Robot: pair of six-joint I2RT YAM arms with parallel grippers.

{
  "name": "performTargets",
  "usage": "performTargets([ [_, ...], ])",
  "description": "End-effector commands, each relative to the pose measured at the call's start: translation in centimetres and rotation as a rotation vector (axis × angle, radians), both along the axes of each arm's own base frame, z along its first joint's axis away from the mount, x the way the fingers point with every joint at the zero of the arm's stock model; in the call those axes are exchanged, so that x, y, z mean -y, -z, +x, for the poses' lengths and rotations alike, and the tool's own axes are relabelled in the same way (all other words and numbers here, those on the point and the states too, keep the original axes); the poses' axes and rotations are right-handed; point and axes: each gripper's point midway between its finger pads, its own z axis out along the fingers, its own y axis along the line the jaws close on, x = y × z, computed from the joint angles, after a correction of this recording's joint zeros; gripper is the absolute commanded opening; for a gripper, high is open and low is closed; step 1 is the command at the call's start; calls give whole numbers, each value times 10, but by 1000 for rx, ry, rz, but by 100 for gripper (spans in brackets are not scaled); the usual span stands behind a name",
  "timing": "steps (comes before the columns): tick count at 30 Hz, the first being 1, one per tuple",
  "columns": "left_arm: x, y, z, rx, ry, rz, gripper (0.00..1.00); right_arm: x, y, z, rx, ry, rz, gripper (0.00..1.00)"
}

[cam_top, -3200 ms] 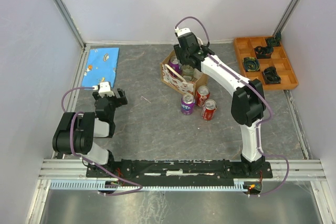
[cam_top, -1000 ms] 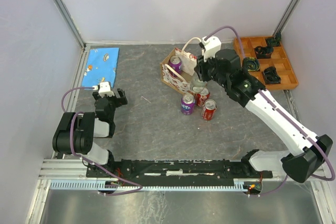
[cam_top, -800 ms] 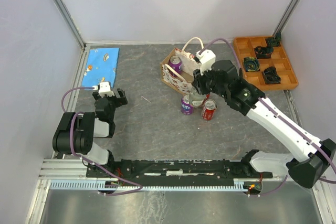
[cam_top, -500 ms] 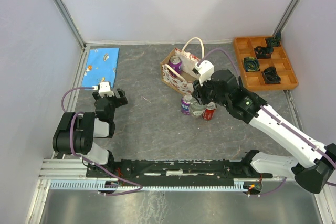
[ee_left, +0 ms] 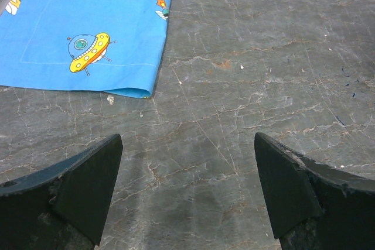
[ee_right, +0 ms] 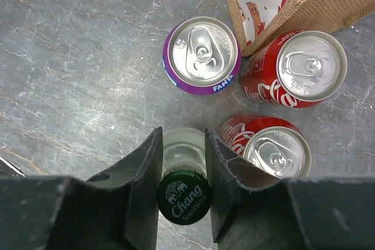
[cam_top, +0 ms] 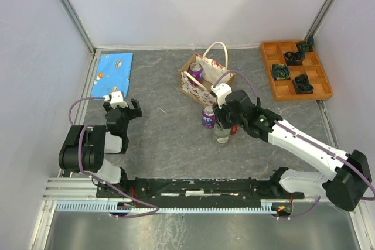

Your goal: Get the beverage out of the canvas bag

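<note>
since 3.2 s ago the right arm has swung from above the canvas bag (cam_top: 202, 83) toward the near edge, bringing the glass bottle (cam_top: 222, 135) out with it. the bag and the cans around it have not shifted.

the bottle is now upright at mid-table, on the near side of the bag and clear of it. the right gripper (ee_right: 182, 159) is clamped on its neck, just under the green cap (ee_right: 183, 197). we cannot tell whether the base touches the table (cam_top: 164, 144).

the nearest red can (ee_right: 272, 147) sits just beside the bottle, and the purple can (ee_right: 202, 54) is close on the far side.

plan: lower straight down with the neck vertical, release only once the base is seated, then lift straight up to avoid clipping the red can.

the left gripper (ee_left: 187, 144) has its fingers wide apart and holds nothing, near the blue cloth (ee_left: 88, 27) in the far left corner.

another can (cam_top: 196, 72) remains in the bag.
</note>
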Motion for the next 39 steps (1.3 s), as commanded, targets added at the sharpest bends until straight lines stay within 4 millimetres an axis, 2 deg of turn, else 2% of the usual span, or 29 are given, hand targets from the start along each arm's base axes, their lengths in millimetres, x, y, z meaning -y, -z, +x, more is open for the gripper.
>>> performTargets([
  [1,-4,-20,9,60,0,69,99,-26,-52,27,161,24,173,0],
  [15,-3,-20,9,60,-1,71,99,-29,-11,34,110,42,85,0],
  [24,-3,-19,9,59,-2,71,99,-25,-10,39,136,67,75,1],
  [25,-3,-20,9,61,-1,71,99,-25,-9,38,133,68,71,5],
  [26,-3,-20,9,61,-1,71,99,-24,-8,38,128,68,65,15],
  [29,-3,-20,10,62,-2,71,99,-22,-7,36,123,71,60,61],
  [30,-3,-20,9,62,-2,71,99,-20,-7,36,124,77,58,72],
  [31,-3,-20,9,61,-2,71,99,-19,-8,36,126,81,57,92],
  [32,-3,-20,9,62,-2,71,99,-18,-10,36,130,84,58,98],
  [35,-3,-20,9,62,-2,71,99,-16,-16,37,141,88,54,99],
  [39,-3,-20,9,61,-1,71,99,-17,-43,44,188,97,67,99],
])
